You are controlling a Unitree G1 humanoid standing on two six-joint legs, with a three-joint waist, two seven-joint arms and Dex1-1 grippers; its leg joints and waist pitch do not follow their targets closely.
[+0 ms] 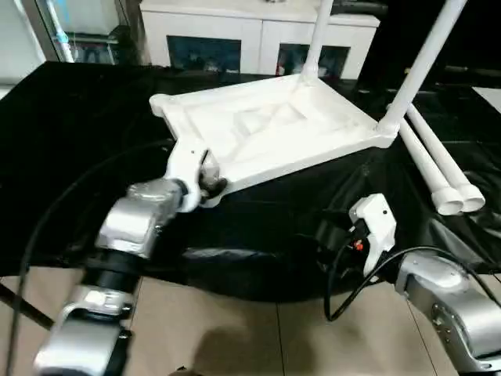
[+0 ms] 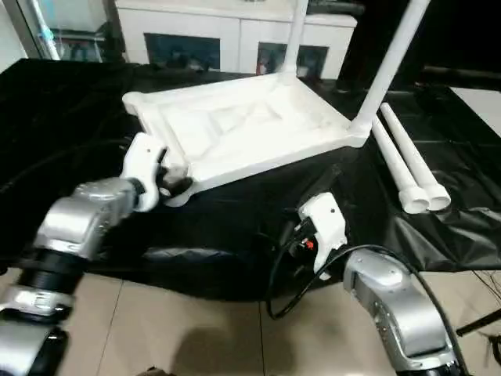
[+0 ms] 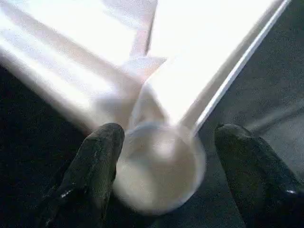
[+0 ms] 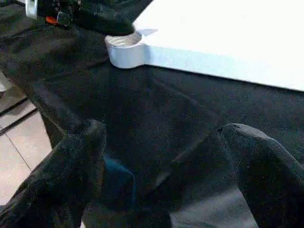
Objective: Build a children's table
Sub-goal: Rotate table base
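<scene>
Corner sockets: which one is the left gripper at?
The near-left socket of the tabletop, empty, between the left gripper's open fingers; two right-hand corners already hold upright legs.

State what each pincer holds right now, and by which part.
Nothing is held. The left pincer stands open astride the tabletop's near corner socket, not clamped. The right pincer is open over the black cloth.

The tabletop [image 1: 266, 129] is plain white, its ribbed underside white too, as are the two legs standing in its right-hand sockets [image 1: 427, 63] and the two loose legs [image 1: 438, 160]. The worktop's cover [image 1: 86, 125] is glossy black. The forearms [image 1: 137, 215] are silver; the left tool's fingers [image 3: 90, 175] are black. The right wrist housing [image 1: 376, 223] is white with a small red spot. The floor [image 1: 235, 329] is beige tile. The cabinet [image 1: 250, 35] is white.
</scene>
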